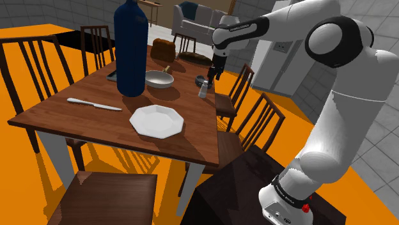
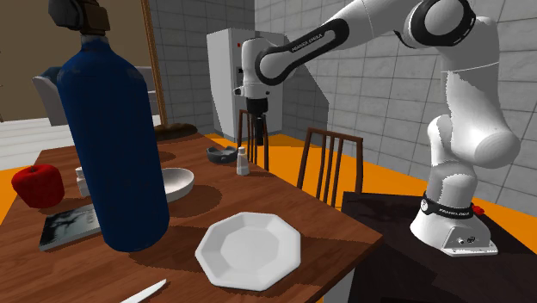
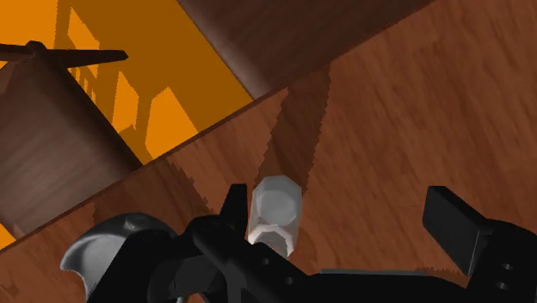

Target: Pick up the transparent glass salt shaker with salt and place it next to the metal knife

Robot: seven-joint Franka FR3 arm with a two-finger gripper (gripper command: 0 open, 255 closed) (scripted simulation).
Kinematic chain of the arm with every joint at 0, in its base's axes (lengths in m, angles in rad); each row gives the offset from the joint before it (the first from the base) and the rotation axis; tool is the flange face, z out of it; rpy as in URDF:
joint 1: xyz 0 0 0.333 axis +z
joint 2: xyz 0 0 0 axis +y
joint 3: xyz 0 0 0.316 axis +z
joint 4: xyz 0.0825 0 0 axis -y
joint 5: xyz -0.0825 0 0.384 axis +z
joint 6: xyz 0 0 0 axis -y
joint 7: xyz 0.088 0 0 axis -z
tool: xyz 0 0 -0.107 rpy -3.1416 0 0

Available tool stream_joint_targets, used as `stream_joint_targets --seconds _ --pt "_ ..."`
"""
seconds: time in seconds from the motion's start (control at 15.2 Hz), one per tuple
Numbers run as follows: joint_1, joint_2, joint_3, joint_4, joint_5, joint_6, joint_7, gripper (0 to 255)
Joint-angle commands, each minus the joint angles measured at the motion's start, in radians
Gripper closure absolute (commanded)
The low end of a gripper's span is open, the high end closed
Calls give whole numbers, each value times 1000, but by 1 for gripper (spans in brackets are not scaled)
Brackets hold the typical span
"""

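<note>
While the two black fingers (image 3: pixel 456 228) stand wide apart and clasp nothing, the salt shaker (image 3: pixel 277 211) stands upright on the brown wooden counter (image 1: pixel 57 115) beneath them. It sits in the gap between them but well off the middle, close against one finger; whether it touches that finger I cannot tell. In the shoulder view and the second exterior view the fingers point down and hang just above the shaker's top, with the shaker resting on the counter near its edge. The shaker is pale and greyish with a faceted cap.

Just past the finger nearest the shaker lies a small dark grey bowl (image 2: pixel 221 153), near the shaker but apart from it. Farther out from the fingers, toward the middle of the counter, sits a shallow pale bowl (image 1: pixel 159 78). Beside that bowl a tall dark blue bottle (image 1: pixel 130 48) stands upright. A white many-sided plate (image 1: pixel 156 120) lies flat on the counter, well apart from the fingers.

The knife (image 1: pixel 94 104), pale grey, lies flat beyond the bottle and the plate, well apart from both the fingers and the shaker. A red apple (image 2: pixel 39 185) and a thin flat dark object (image 2: pixel 69 225) lie on the bottle's far side from the fingers. Dark wooden chairs (image 1: pixel 109 195) stand round the counter on an orange floor (image 1: pixel 19 192), and farthest from the fingers is a grey sofa (image 1: pixel 198 22).
</note>
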Motion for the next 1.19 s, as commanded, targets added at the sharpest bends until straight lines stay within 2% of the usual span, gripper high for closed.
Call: stream_joint_targets --seconds 0.0,0.26,0.73,1.12 --pt "-9 82 2 102 12 -8 -21 0" --pt "-28 227 10 284 30 -25 -52 0" --pt "-33 258 12 237 35 54 -55 0" --pt "-33 261 12 233 35 60 -55 0"
